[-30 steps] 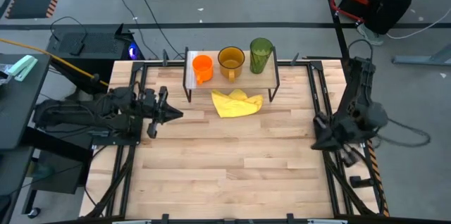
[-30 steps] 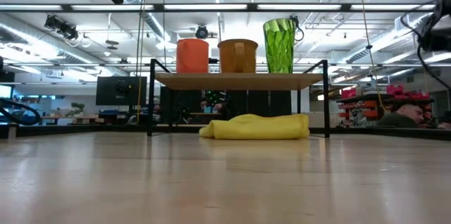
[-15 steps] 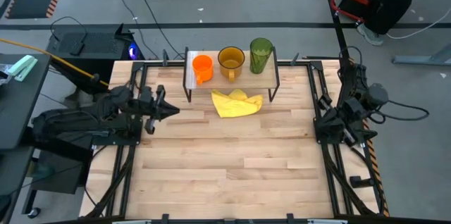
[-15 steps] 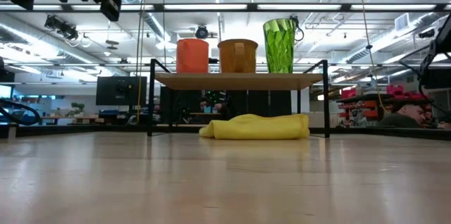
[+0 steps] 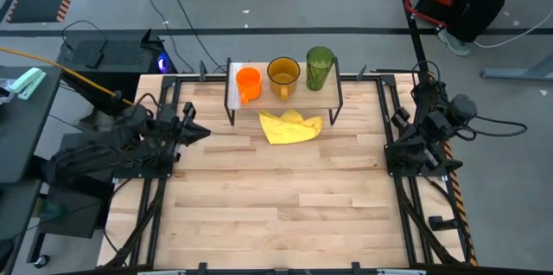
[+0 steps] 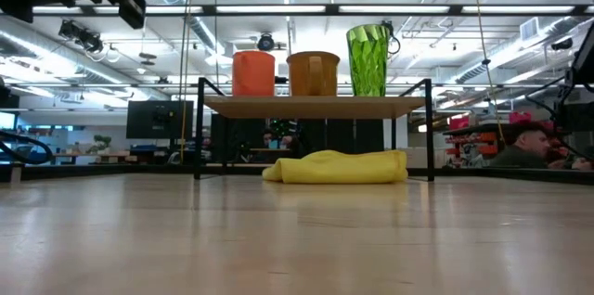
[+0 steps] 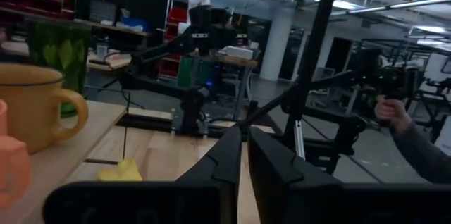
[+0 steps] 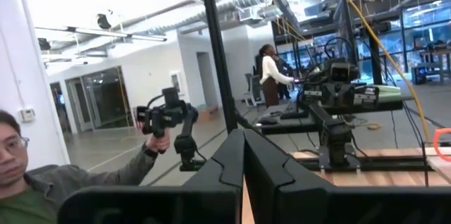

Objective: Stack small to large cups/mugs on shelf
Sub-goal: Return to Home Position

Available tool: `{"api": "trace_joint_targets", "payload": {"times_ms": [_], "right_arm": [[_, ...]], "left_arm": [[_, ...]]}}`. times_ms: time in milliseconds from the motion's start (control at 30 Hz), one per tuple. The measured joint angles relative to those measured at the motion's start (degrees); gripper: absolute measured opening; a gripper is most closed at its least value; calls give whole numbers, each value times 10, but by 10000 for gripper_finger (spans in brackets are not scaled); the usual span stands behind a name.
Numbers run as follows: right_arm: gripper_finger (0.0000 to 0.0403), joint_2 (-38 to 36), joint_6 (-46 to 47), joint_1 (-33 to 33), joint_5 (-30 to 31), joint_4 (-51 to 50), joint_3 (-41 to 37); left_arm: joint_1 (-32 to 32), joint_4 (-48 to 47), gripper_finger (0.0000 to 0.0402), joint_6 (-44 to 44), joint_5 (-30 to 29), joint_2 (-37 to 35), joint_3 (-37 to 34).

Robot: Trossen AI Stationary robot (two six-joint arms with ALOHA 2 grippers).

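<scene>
Three cups stand upright in a row on the shelf (image 5: pixel 285 93) at the table's far edge: an orange mug (image 5: pixel 248 82), an amber mug (image 5: pixel 282 73) with its handle toward the near side, and a tall green tumbler (image 5: pixel 320 67). In the low view they are the orange mug (image 6: pixel 253 73), the amber mug (image 6: pixel 313 73) and the tumbler (image 6: pixel 368 58) on the board (image 6: pixel 311 106). My left gripper (image 5: pixel 204 131) is shut by the table's left edge, left of the shelf. My right gripper (image 5: pixel 393 156) is shut at the right edge. Neither holds anything.
A crumpled yellow cloth (image 5: pixel 291 125) lies on the table just in front of the shelf, partly under it. Black frame rails (image 5: pixel 399 119) run along the table's left and right sides. A person (image 8: pixel 28 175) holding a handle shows beyond the table.
My left gripper has drawn back toward the table's left edge, away from the shelf. My right arm has folded back toward the right and far edge. The cups, the shelf and the cloth have stayed where they were.
</scene>
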Motion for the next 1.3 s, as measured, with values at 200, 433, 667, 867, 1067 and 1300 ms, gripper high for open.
{"api": "trace_joint_targets", "payload": {"times_ms": [200,433,667,867,1067,1300], "right_arm": [[14,0,10,0,-1,-8,2],[14,0,45,0,-2,-21,-9],[14,0,70,0,-22,15,-48],[14,0,39,0,-87,109,-101],[14,0,7,0,-91,192,-157],[14,0,-74,0,-107,269,-201]], "left_arm": [[33,0,40,-9,45,-31,0],[57,-35,31,-19,57,-60,0],[58,-40,35,-27,58,-67,-3],[48,34,40,-51,61,-67,-63],[48,158,32,-87,93,-67,-123],[48,167,34,-91,96,-67,-130]]}}
